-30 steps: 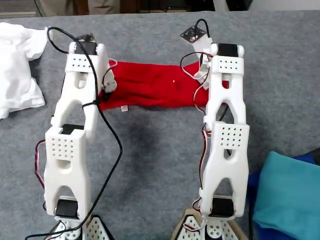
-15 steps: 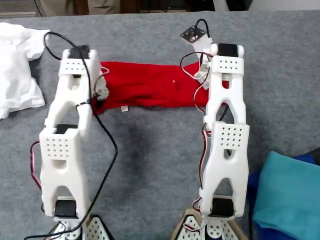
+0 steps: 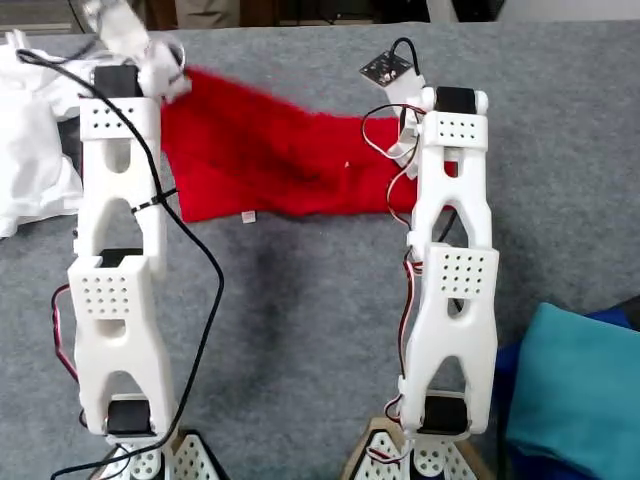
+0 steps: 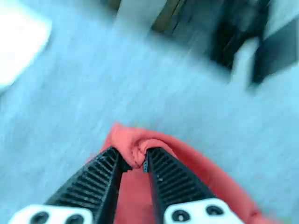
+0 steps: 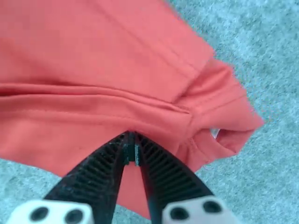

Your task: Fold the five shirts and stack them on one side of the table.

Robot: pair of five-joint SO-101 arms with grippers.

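Red shirt (image 3: 270, 165) sits clamped in both the left claw (image 4: 133, 159), apparently raised, and right claw (image 5: 132, 150).

A grey felt-covered table (image 3: 300, 340) with dark wooden furniture (image 3: 260, 12) beyond its far edge

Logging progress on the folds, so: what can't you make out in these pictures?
High view: white pile runs off the left edge; shirt count unclear.
High view: teal shirt cut by the right and bottom edges.
High view: right arm covers the red shirt's right end.
Left wrist view: blur smears the room behind.
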